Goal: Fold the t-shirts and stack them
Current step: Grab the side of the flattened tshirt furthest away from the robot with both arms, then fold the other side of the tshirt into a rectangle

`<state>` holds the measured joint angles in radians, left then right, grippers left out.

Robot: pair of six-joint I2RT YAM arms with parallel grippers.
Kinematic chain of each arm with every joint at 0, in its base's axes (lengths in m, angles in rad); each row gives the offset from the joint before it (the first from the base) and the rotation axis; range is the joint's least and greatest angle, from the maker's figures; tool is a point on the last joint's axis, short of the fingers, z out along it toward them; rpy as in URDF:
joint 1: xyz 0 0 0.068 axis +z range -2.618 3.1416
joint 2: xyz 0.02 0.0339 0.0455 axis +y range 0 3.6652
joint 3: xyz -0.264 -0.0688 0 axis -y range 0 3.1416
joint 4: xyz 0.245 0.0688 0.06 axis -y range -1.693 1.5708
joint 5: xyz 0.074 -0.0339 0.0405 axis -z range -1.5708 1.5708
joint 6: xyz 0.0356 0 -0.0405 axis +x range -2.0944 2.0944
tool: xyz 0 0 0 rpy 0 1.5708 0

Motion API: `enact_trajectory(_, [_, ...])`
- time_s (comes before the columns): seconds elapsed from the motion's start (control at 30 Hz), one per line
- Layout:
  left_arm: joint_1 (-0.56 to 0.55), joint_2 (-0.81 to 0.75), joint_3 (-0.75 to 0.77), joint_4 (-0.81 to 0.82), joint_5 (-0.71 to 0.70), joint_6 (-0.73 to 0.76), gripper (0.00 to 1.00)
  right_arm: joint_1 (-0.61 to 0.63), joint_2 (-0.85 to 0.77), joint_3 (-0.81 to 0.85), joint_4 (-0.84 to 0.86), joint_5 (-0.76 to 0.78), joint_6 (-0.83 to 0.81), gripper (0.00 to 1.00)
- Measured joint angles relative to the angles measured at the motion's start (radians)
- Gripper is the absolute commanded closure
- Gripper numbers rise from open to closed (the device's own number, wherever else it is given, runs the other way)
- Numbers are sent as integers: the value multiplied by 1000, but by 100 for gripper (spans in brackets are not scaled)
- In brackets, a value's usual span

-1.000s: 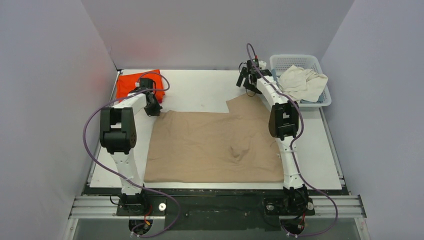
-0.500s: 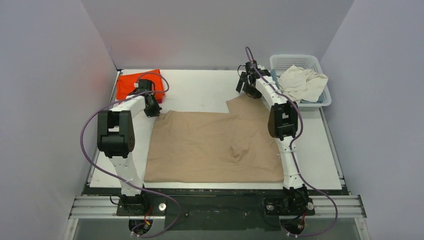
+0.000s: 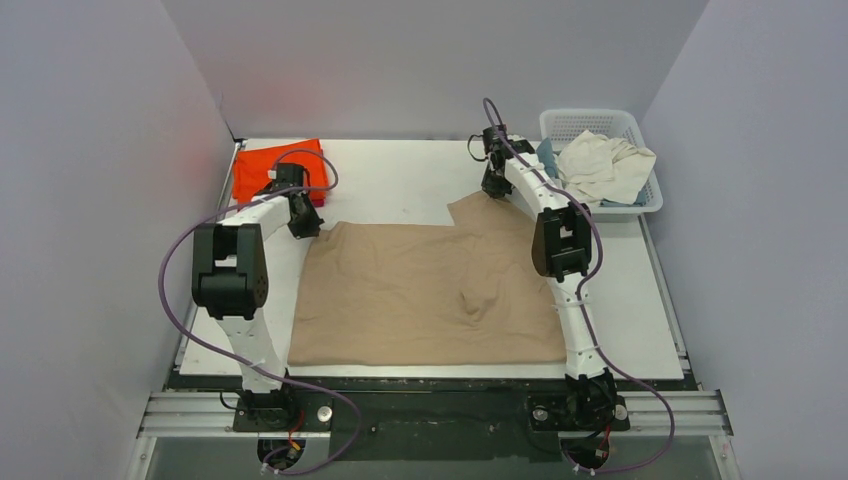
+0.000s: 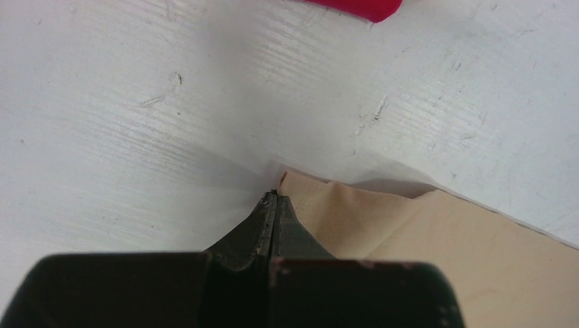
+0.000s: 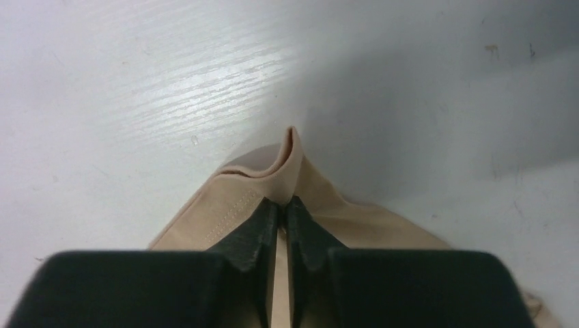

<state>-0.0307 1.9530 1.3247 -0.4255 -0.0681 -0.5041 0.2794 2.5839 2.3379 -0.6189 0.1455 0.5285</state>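
The left arm (image 3: 245, 212) and right arm (image 3: 548, 200) are extended forward. The left gripper (image 4: 273, 198) is pressed fully together; the right gripper (image 5: 285, 203) is pinched nearly closed.

Bright even overhead light, soft shadows, blurry wrist-view foregrounds.

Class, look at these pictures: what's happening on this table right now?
Two robot arms have a tan t-shirt spread flat on the table. The left gripper pinches its far left corner, the right gripper its far right corner. A folded orange t-shirt lies far left; a cream t-shirt waits in the basket.
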Motion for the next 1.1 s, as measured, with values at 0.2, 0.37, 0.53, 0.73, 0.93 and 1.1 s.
enact_trajectory(0.2, [0, -53, -36, 30, 6, 0, 100, 2, -3, -1, 8, 6, -12, 100])
enact_trajectory(0.37, [0, -126, -90, 77, 15, 0, 100, 7, -96, -139, 86, -10, -47, 100])
enact_trajectory(0.53, [0, -169, -118, 95, 21, 0, 100, 20, -276, -306, 146, -35, -85, 100])
enact_trajectory(0.73, [0, -249, -224, 124, 35, -11, 100, 48, -498, -513, 216, -58, -131, 100])
enact_trajectory(0.93, [-9, -364, -359, 156, 43, -44, 100, 89, -688, -782, 254, -54, -149, 100])
enact_trajectory(1.1, [-27, -477, -462, 168, 20, -79, 100, 123, -852, -990, 259, -28, -156, 100])
